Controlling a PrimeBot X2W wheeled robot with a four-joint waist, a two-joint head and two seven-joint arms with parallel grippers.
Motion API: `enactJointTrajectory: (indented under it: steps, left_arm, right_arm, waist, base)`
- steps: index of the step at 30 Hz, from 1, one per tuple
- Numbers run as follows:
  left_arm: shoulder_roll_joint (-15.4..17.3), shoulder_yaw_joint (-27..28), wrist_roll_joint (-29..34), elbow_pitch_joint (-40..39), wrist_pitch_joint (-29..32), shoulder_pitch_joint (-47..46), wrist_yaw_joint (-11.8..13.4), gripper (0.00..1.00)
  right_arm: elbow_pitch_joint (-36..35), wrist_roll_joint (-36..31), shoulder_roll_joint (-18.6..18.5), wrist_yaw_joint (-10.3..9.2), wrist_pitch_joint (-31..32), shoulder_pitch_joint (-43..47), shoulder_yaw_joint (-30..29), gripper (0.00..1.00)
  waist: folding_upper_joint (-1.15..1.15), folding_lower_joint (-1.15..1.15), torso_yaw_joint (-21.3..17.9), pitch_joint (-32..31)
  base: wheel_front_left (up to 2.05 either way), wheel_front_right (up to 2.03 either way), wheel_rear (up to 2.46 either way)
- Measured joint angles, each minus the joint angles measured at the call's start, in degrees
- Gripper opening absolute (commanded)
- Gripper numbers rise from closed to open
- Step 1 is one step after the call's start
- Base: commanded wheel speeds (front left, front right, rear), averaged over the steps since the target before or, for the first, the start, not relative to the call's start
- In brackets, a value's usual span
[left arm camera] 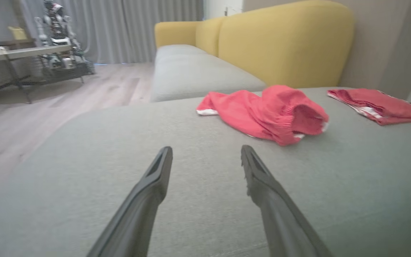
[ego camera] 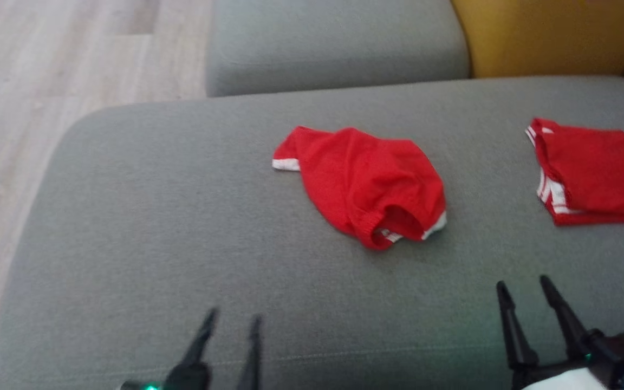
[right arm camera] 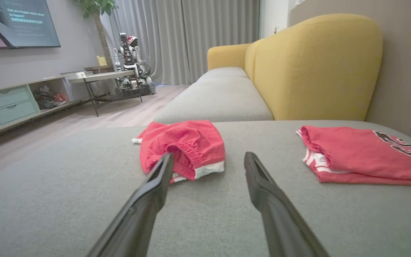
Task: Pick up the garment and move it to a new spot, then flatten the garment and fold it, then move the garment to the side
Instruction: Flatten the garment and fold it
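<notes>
Garment lies crumpled mid-way across the grey sofa seat, about 1 o'clock from my left pincer and 11 o'clock from my right pincer. Both pincers are spread fully wide with nothing in them, and both are well short of the cloth.

It looks like small red shorts: thin knit, light, limp. I expect sag and bunching on lift. Low slip risk, nothing fragile.

Best hold, my read: the ribbed elastic waistband at the heap's 5 o'clock end. It's the thickest part and stands up off the seat. Second hold: the white-trimmed hem at 9 o'clock. I may catch both layers, which is fine for the move but will need sorting before flattening.

Count:
- Two red pieces: this crumpled one, plus one folded jersey at its 3 o'clock, well apart. I'm leaving that one.
- Two pincers, two fingers each.
- Two grey seats: this one and the far seat at 12 o'clock.
- One yellow backrest.
</notes>
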Motion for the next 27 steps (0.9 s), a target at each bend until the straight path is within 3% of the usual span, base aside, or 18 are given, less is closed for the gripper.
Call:
enactJointTrajectory:
  steps: [8,11,19,27]
  left_arm:
    - [-0.2,-9.1,0.1,5.8,0.0,-14.9,-8.1,1.00]
    - [-0.4,-14.5,0.2,13.4,0.0,-23.2,-10.2,1.00]
    - [-0.5,-23.5,-2.8,28.7,0.1,-37.5,-9.6,1.00]
    - [-0.6,-31.5,-8.3,34.7,0.0,-48.0,-9.1,1.00]
  right_arm:
    - [-0.9,-3.8,0.1,0.00,0.0,-2.4,-1.8,1.00]
    - [-1.6,-4.7,0.1,0.00,0.0,-5.4,-2.6,1.00]
    - [-2.0,-5.0,0.1,0.00,0.0,-9.0,-1.4,1.00]
    - [-2.1,-4.8,0.1,0.00,0.0,-10.6,-1.4,1.00]
  waist:
    - [0.00,0.00,-4.8,4.9]
    - [0.00,0.00,-7.1,8.8]
    - [0.00,0.01,-12.4,15.4]
    - [0.00,0.01,-15.9,20.8]
  base:
    - [0.00,0.00,0.00]
    - [0.00,0.00,0.00]
    - [0.00,0.00,0.00]
    - [0.00,0.00,0.00]
